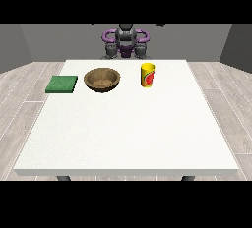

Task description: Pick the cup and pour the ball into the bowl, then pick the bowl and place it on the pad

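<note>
A yellow cup (147,75) with a red and green print stands upright on the white table (128,128), right of centre at the far side. What it contains is hidden from here. A brown wooden bowl (102,79) sits to its left, and a green square pad (62,84) lies further left near the table's edge. Both hands are almost wholly out of view above the picture's top edge: the hand at the view's left (110,50) and the hand at the view's right (142,50). Neither touches anything.
The robot's body (126,38) stands behind the middle of the far table edge. A wide bare stretch of table lies between the objects and the near edge. Grey plank floor surrounds the table.
</note>
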You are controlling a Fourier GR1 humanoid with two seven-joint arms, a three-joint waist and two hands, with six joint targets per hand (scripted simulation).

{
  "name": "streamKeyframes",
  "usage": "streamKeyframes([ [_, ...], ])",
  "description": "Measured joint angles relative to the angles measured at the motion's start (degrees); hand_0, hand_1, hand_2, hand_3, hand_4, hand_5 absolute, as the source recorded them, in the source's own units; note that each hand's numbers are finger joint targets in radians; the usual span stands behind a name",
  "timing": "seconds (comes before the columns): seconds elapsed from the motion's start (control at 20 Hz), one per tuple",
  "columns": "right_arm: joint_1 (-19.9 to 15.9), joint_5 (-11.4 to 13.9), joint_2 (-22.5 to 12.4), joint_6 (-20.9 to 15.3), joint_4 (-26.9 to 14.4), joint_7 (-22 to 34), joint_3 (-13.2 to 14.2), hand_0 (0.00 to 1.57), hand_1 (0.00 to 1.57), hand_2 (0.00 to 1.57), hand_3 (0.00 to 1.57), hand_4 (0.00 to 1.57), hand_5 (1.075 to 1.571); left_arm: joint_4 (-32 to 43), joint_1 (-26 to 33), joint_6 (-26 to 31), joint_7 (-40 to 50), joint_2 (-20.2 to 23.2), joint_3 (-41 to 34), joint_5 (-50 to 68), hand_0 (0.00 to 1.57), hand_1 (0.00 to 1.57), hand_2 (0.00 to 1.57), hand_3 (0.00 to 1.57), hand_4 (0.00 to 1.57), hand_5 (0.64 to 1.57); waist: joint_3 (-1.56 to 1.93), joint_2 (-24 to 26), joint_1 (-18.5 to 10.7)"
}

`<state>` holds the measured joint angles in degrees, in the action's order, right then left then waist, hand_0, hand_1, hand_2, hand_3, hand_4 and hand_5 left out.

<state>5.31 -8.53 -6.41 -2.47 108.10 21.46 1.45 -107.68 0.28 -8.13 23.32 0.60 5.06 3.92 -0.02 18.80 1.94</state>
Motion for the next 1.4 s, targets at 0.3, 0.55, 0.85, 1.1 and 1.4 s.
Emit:
streamKeyframes([
  [0.3, -5.1, -0.4, 0.2, -0.4, 3.5, -1.5, 1.0, 0.0, 0.0, 0.0, 0.0, 0.72, 1.546, 1.2, -8.0, -3.7, -3.6, -0.4, 0.5, -3.1, 0.0, 0.0, 0.0, 0.0, 0.59, 1.55, 0.01, -10.7, 1.8],
  [0.55, -8.1, 1.3, 2.5, -0.5, 1.4, -8.8, -0.5, 0.0, 0.0, 0.0, 0.0, 0.7, 1.545, 6.7, -11.8, -3.6, -13.2, 0.1, -0.8, -4.5, 0.0, 0.0, 0.0, 0.0, 0.57, 1.52, 0.0, -20.7, 2.4],
  [0.85, -9.5, -0.8, 1.4, 3.1, -2.6, -17.1, 2.6, 0.0, 0.0, 0.0, 0.0, 0.68, 1.547, 15.1, -12.6, -2.2, -27.1, 1.0, -3.9, -4.9, 0.0, 0.0, 0.0, 0.0, 0.41, 1.484, 0.01, -28.9, 3.3],
  [1.1, -10.9, -3.4, -1.1, 6.1, -5.6, -20.3, 6.5, 0.0, 0.0, 0.0, 0.0, 0.67, 1.56, 24.9, -13.0, 0.4, -36.3, 1.8, -6.1, -4.0, 0.0, 0.0, 0.0, 0.0, 0.04, 1.457, 0.0, -31.6, 4.0],
  [1.4, -12.7, -6.2, -3.6, 8.6, -10.6, -20.6, 10.1, 0.0, 0.0, 0.0, 0.0, 0.67, 1.56, 38.5, -17.0, 2.9, -43.1, 2.8, -8.9, -3.2, 0.0, 0.0, 0.0, 0.0, 0.14, 1.433, 0.01, -30.2, 4.0],
])
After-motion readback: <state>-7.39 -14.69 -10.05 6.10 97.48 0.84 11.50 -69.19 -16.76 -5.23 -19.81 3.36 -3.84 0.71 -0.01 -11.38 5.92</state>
